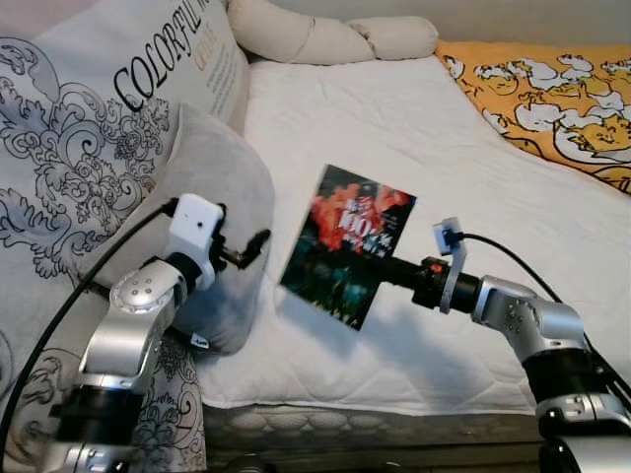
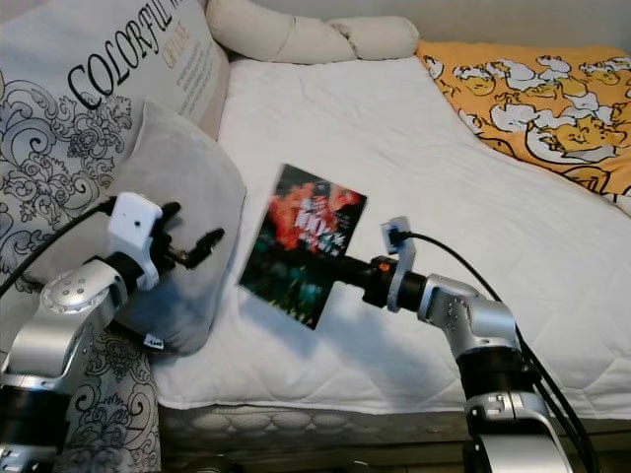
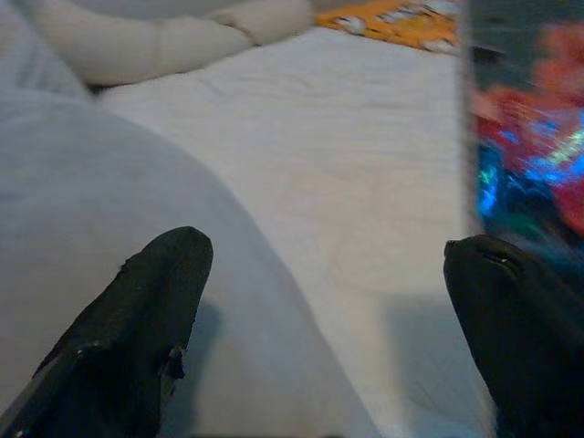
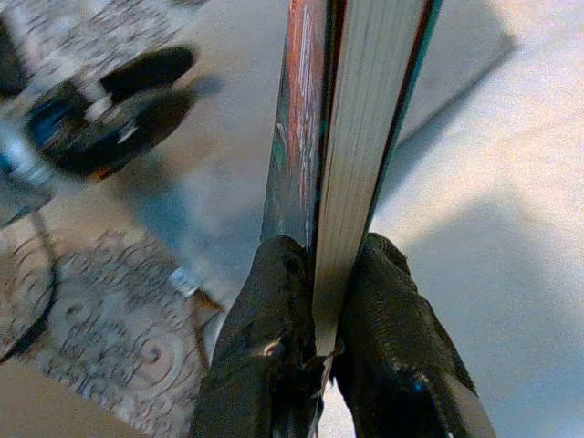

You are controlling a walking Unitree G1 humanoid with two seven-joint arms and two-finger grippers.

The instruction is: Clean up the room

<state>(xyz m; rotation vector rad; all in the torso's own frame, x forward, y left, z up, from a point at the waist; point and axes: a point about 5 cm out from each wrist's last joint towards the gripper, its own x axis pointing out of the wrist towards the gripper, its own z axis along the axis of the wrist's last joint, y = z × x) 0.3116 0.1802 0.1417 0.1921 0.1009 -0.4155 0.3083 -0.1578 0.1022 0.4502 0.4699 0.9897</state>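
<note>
In the left eye view, the right gripper (image 1: 380,268) is pinching a book (image 1: 347,244) with a dark red cover and holding it clear above the white mattress (image 1: 414,128), its shadow falling on the sheet just beneath. The left gripper (image 1: 251,246) is hovering beside the book, in front of a grey cushion (image 1: 212,197); a large printed pillow (image 1: 89,128) is leaning behind that cushion, and an orange patterned blanket (image 1: 552,99) is lying on the far side of the book.

The right eye view is showing the same arrangement, with the book tilted and off the sheet.

In the left wrist view, the left gripper's fingers (image 3: 137,319) are standing spread wide, gripping nothing, with the book's cover blurred at one edge.

In the right wrist view, the two black fingers (image 4: 274,347) are pressing together on the book's page edge near its middle.

Judging by this, the book is picked up but not yet put away; its destination is not in sight. The cover's lettering is too blurred to read, and the floor is cut off.
</note>
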